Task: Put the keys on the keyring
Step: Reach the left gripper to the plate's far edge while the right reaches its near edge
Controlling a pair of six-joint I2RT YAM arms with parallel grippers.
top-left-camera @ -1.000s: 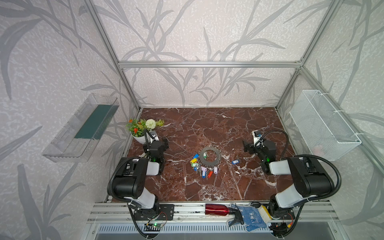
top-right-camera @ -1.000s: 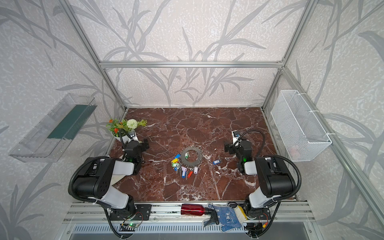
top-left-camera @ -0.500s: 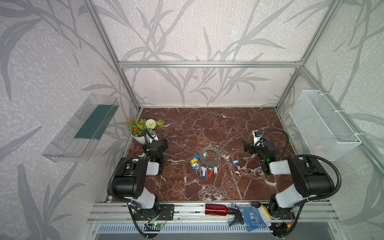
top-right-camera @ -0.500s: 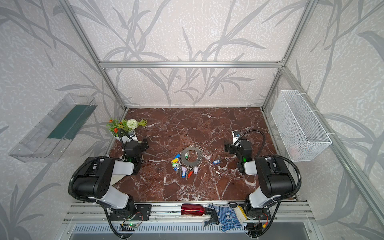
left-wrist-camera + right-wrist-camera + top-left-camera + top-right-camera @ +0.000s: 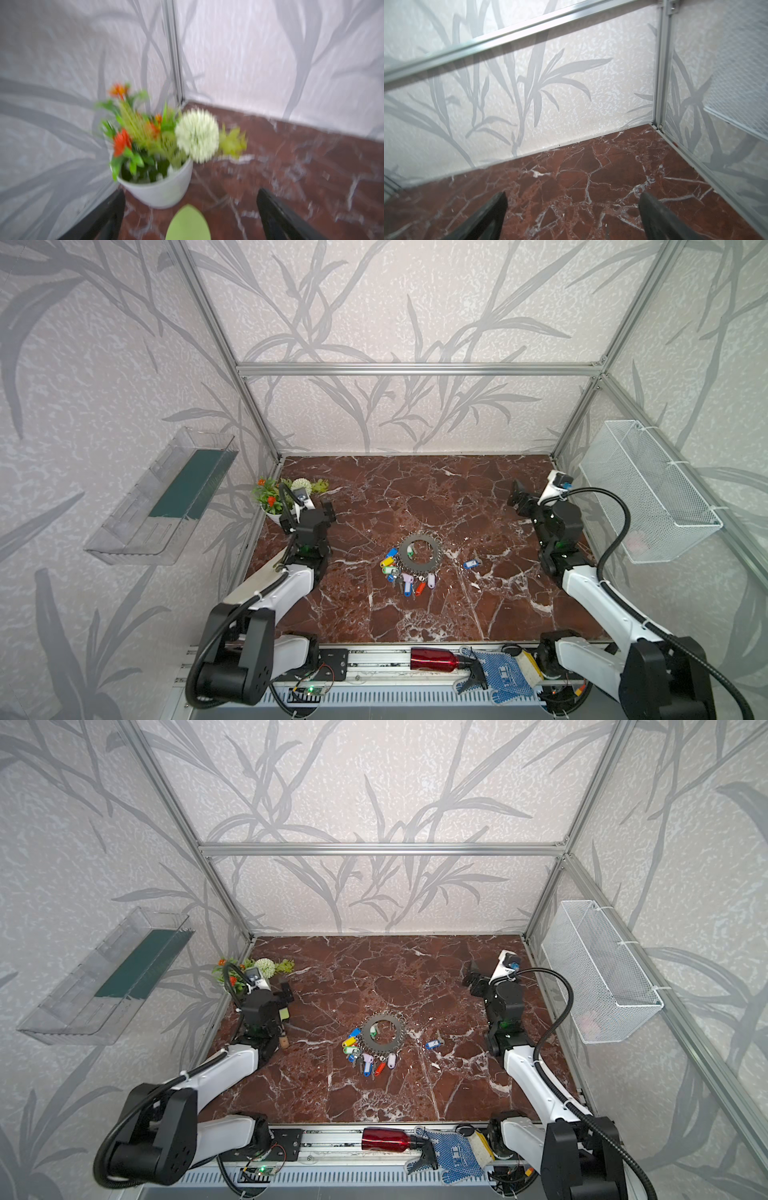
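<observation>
The keyring [image 5: 419, 536] [image 5: 382, 1018], a flat grey ring fringed with clips, lies mid-floor in both top views. The keys [image 5: 405, 576] [image 5: 368, 1057], with blue, yellow, green, red and lilac tags, cluster at its near-left rim, and a green tag lies in the hole. One blue-tagged key [image 5: 471, 563] [image 5: 434, 1043] lies alone to the ring's right. My left gripper [image 5: 326, 510] [image 5: 190, 199] is open at the far left, facing the flowerpot. My right gripper [image 5: 517, 495] [image 5: 573, 199] is open at the far right over bare floor. Neither wrist view shows keys or keyring.
A white flowerpot [image 5: 274, 516] [image 5: 160, 193] stands in the left corner just ahead of the left gripper. A wire basket [image 5: 648, 493] hangs on the right wall, a clear shelf [image 5: 166, 497] on the left. A red bottle [image 5: 434, 659] and a blue glove [image 5: 505, 676] lie on the front rail.
</observation>
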